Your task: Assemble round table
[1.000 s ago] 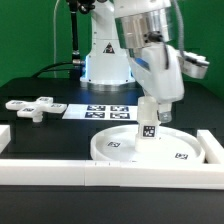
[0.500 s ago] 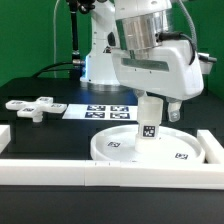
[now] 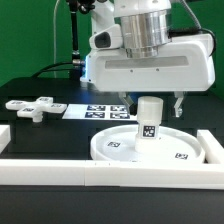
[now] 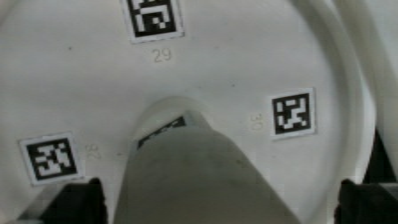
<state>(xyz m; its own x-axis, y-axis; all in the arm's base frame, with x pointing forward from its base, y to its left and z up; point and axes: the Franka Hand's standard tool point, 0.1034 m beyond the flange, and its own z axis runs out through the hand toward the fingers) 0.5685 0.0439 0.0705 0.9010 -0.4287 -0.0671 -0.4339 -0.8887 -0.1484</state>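
Note:
The large rimmed round disc [image 3: 120, 146] lies flat on the black table. The short cylindrical post [image 3: 149, 120] stands upright on its middle, a tag on its side. My gripper [image 3: 150, 105] hangs straight over the post, open, with one finger on each side of the post's top and a gap to each. In the wrist view the post [image 4: 205, 165] rises between the dark fingertips [image 4: 71, 205], above the tagged disc [image 4: 107, 90]. The cross-shaped foot piece [image 3: 30, 107] lies apart at the exterior view's left.
The marker board [image 3: 100, 110] lies flat behind the disc. Straight white border rails run along the front [image 3: 100, 170] and stand at both sides [image 3: 212, 145]. The arm's base [image 3: 105, 65] stands at the back.
The hand has turned about the vertical over the post and now faces the exterior camera squarely, fingers spread. The post and disc have stayed put.

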